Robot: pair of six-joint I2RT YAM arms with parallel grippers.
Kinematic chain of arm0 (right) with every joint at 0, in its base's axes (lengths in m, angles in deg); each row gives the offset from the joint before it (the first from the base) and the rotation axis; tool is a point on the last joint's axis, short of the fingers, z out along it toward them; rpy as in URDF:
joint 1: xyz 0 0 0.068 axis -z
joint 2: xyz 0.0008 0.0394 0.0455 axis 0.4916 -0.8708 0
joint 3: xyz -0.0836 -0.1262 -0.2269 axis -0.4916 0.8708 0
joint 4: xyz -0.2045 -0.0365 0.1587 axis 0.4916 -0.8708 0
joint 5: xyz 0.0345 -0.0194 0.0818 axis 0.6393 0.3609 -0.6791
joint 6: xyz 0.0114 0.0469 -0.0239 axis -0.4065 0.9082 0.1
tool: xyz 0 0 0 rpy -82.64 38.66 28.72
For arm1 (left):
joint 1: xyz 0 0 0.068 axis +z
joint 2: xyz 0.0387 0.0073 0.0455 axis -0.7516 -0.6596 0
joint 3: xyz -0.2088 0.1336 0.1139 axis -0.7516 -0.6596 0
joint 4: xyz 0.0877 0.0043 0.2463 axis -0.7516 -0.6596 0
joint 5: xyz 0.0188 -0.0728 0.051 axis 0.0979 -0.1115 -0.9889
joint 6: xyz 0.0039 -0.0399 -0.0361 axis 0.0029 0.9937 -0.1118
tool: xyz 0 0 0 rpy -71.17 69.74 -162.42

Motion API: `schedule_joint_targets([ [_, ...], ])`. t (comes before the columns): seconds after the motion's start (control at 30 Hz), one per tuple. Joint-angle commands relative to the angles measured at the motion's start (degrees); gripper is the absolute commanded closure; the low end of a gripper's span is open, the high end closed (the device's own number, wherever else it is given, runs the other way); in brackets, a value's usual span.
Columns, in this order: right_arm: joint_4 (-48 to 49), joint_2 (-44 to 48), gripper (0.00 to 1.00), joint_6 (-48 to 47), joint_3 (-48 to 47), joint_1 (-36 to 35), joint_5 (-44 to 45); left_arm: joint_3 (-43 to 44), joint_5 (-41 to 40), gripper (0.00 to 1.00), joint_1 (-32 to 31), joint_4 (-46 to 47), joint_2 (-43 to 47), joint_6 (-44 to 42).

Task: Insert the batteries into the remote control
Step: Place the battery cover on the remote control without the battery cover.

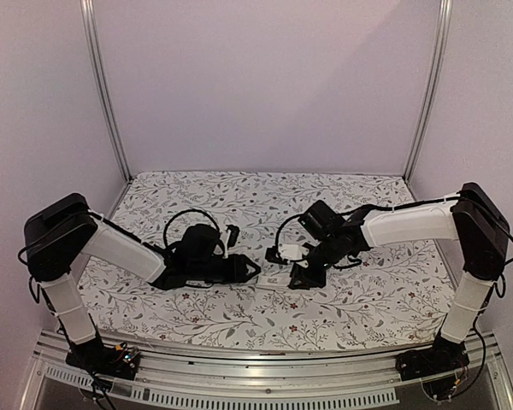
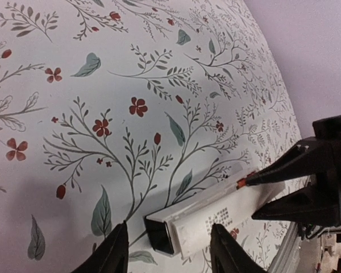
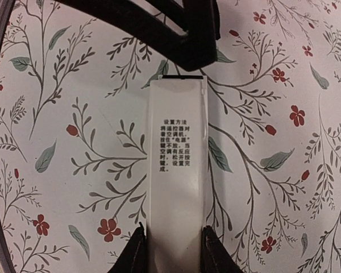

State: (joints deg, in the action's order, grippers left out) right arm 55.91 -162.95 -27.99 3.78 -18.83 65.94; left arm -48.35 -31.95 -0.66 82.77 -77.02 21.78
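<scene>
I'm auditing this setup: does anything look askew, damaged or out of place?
Nothing stands out. The remote lies flat and intact, printed side up. The right gripper is clamped on one end, and the left gripper is open around the black end. Nothing is spilled or knocked over.

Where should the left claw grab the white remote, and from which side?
Pinch the remote control across its narrow width at the black-tipped end, approaching lengthwise: it lies flat, long edges straight, and the right claw holds the other end.
</scene>
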Motion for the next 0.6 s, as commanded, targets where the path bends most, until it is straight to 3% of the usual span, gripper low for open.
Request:
schedule_joint_targets([
  [0.0, 0.0, -1.6, 1.00, 0.6, -1.1, -0.2, -0.8, 2.4, 2.0, 0.52, 1.0, -2.9, -2.4, -0.6],
  [0.57, -0.3, -1.3, 1.00, 2.2, -1.6, 0.2, 0.1, 3.5, 2.5, 0.54, 1.0, -4.1, -2.7, -1.3],
])
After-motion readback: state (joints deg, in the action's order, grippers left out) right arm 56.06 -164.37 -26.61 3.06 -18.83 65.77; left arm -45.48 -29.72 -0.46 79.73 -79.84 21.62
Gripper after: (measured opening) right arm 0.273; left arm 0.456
